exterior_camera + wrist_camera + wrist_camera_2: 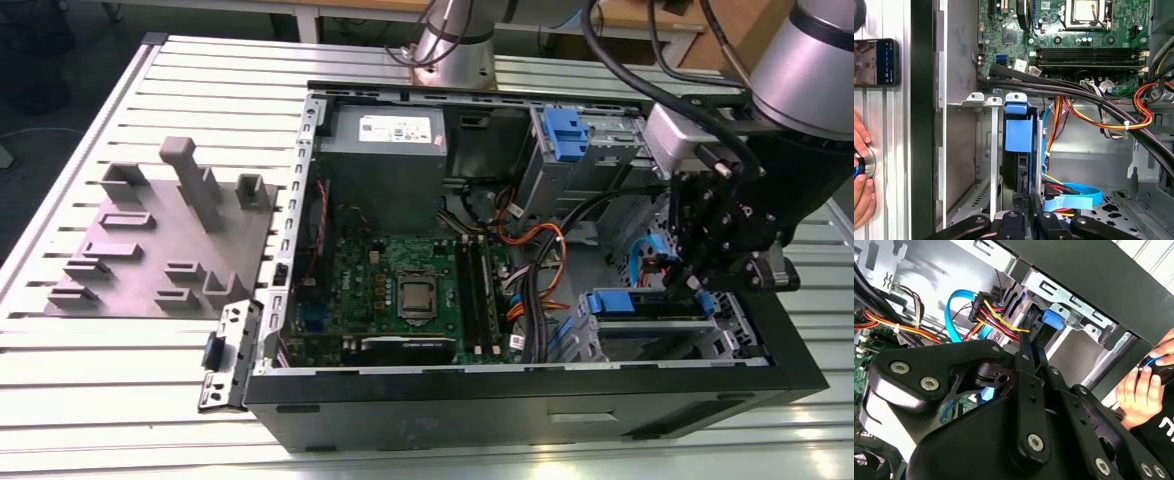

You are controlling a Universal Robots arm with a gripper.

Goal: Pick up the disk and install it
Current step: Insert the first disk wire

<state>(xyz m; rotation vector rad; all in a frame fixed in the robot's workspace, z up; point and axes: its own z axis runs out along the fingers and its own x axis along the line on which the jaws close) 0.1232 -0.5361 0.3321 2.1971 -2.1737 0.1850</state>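
The disk [1018,145] stands on edge in the drive cage [989,165] at the front corner of the open computer case [534,400], its blue carrier bracket showing at the end that faces the motherboard in the first wrist view; in the exterior view the same blue bracket [627,302] sits in the cage slot just beside the tool. The tool [1024,197] has its two black fingers drawn close together on either side of the disk's dark rear edge, pinching it, in the first wrist view; in the second wrist view the black finger links [1026,390] converge toward the cage, and the tips are too hidden there to judge. Just beside the disk a flat blue data cable [1074,197] loops across the case floor, and red, yellow and orange power wires [1104,117] run above it. Further in lies the green motherboard [400,290] with its memory slots [1089,54] and processor socket [1086,12]. A grey power-supply box [387,150] sits at the far end of the case. Outside the case, on the slatted metal surface [107,400], rest a grey fixture block [167,240] and a phone [876,62], with a person's hand [861,175] near the case wall.
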